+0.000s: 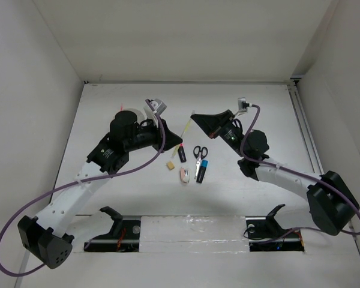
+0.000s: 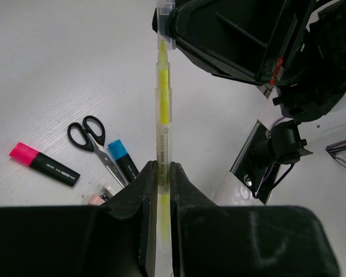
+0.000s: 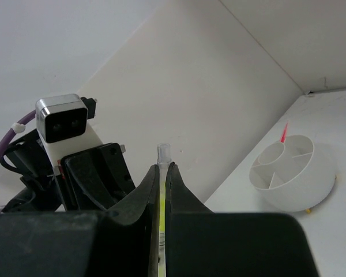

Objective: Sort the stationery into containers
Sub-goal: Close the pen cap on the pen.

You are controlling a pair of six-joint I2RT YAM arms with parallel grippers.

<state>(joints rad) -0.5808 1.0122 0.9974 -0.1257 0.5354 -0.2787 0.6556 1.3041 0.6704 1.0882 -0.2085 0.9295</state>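
A thin yellow stick [image 1: 186,127], a clear-barrelled yellow highlighter, hangs above the table between both grippers. My left gripper [image 2: 162,167] is shut round its middle. My right gripper [image 3: 163,167] is shut on one end, and its clear tip [image 3: 163,152] pokes out past the fingers. In the top view the left gripper [image 1: 176,143] and the right gripper [image 1: 196,120] face each other. The round white tray [image 3: 314,184] stands by the back wall with a pink pen [image 3: 284,133] in it.
On the table below lie a pink-capped highlighter [image 1: 182,153], black-handled scissors [image 1: 199,153], a blue-capped highlighter [image 1: 201,170], a tan eraser [image 1: 170,164] and a white-pink piece [image 1: 184,174]. White walls enclose the table on three sides.
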